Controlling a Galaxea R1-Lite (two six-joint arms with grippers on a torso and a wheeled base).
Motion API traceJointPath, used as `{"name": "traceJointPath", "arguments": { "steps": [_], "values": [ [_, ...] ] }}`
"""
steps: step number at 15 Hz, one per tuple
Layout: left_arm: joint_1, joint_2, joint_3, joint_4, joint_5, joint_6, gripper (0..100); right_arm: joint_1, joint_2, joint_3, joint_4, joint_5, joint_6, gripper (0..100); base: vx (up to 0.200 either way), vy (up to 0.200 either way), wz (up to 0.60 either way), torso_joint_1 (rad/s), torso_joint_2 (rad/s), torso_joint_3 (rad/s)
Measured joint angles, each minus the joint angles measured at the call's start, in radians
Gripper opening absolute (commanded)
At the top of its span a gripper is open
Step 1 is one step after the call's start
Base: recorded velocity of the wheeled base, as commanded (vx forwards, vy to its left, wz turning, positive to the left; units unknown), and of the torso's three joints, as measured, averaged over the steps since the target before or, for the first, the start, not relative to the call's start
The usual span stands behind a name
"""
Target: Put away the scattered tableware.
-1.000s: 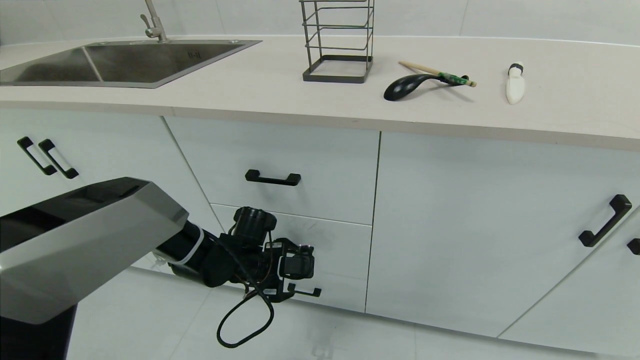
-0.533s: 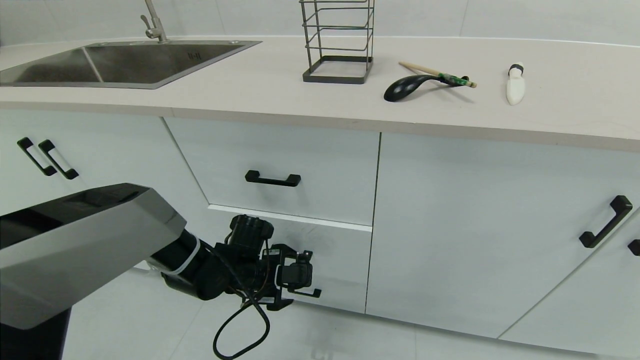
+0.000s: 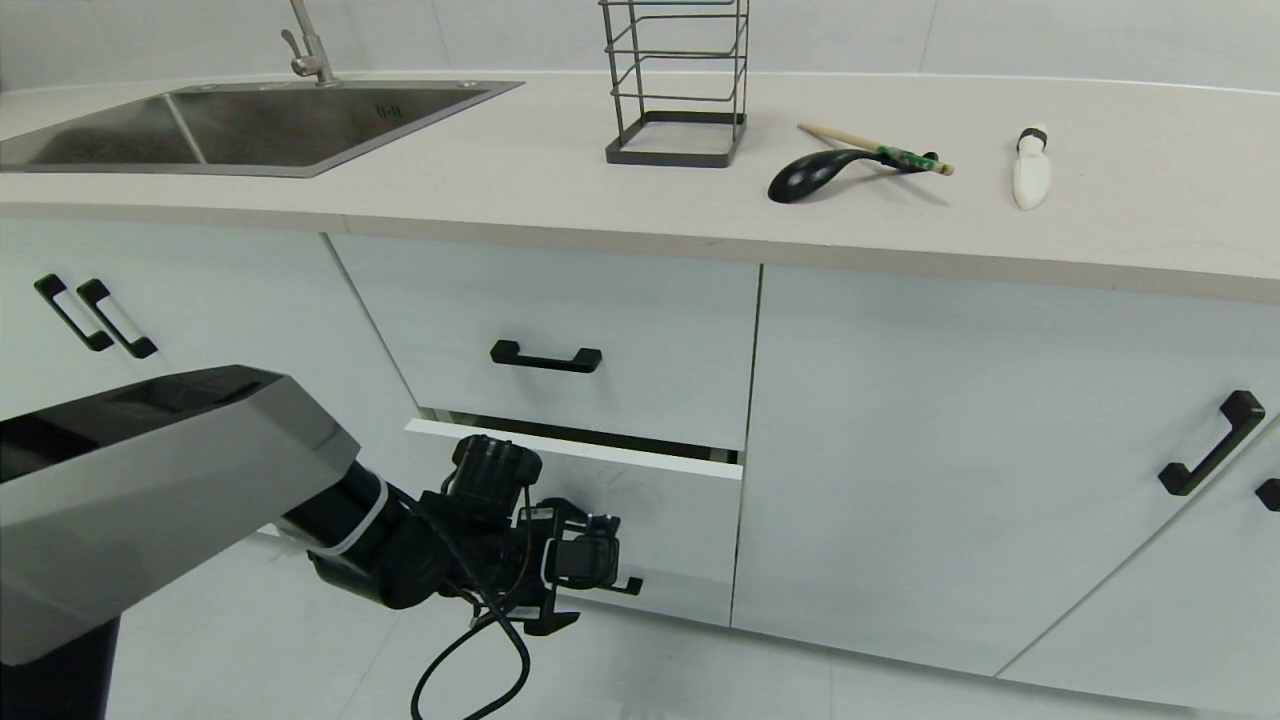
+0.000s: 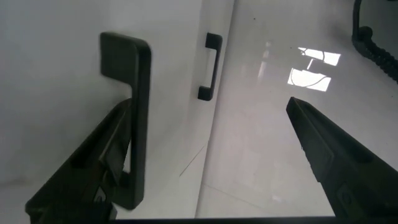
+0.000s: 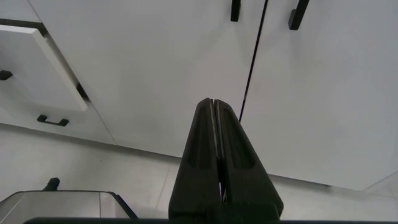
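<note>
A black spoon (image 3: 815,172), a pair of wooden chopsticks (image 3: 872,147) and a white sheathed knife (image 3: 1031,170) lie on the counter to the right of a dark wire rack (image 3: 678,90). Below the counter, the lower drawer (image 3: 640,500) stands slightly pulled out, with a dark gap above its front. My left gripper (image 3: 598,562) is at the drawer's black handle (image 4: 135,118). Its fingers are spread wide, and one finger (image 4: 93,168) is hooked behind the handle bar. My right gripper (image 5: 214,104) is shut on nothing and faces the white cabinet doors.
A steel sink (image 3: 250,120) with a tap sits at the counter's left. The upper drawer (image 3: 545,330) above the pulled one is closed. Closed cabinet doors with black handles (image 3: 1210,442) flank both sides. White tiled floor lies below.
The lower drawer has slid out from flush to slightly ajar. My left gripper has drawn back a little with the handle.
</note>
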Motion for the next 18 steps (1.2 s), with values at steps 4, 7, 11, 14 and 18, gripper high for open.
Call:
{"name": "traceJointPath", "arguments": {
  "steps": [4, 7, 11, 14, 18],
  "values": [
    [-0.005, -0.205, 0.11, 0.046, -0.001, -0.007, 100, 0.0, 0.0, 0.0, 0.0, 0.003, -0.001, 0, 0.0, 0.0, 0.0, 0.0, 0.0, 0.0],
    [-0.012, -0.411, 0.171, 0.164, -0.004, -0.012, 100, 0.0, 0.0, 0.0, 0.0, 0.007, -0.001, 0, 0.0, 0.0, 0.0, 0.0, 0.0, 0.0],
    [-0.01, -0.507, 0.072, 0.201, -0.04, -0.007, 100, 0.0, 0.0, 0.0, 0.0, 0.007, 0.001, 0, 0.0, 0.0, 0.0, 0.0, 0.0, 0.0],
    [-0.012, -0.447, 0.0, 0.199, -0.045, -0.011, 100, -0.001, 0.0, 0.0, 0.0, 0.007, 0.001, 0, 0.0, 0.0, 0.0, 0.0, 0.0, 0.0],
    [-0.009, -0.346, -0.069, 0.185, -0.046, -0.056, 100, 0.0, 0.0, 0.0, 0.0, 0.007, 0.001, 0, 0.0, 0.0, 0.0, 0.0, 0.0, 0.0]
  ]
}}
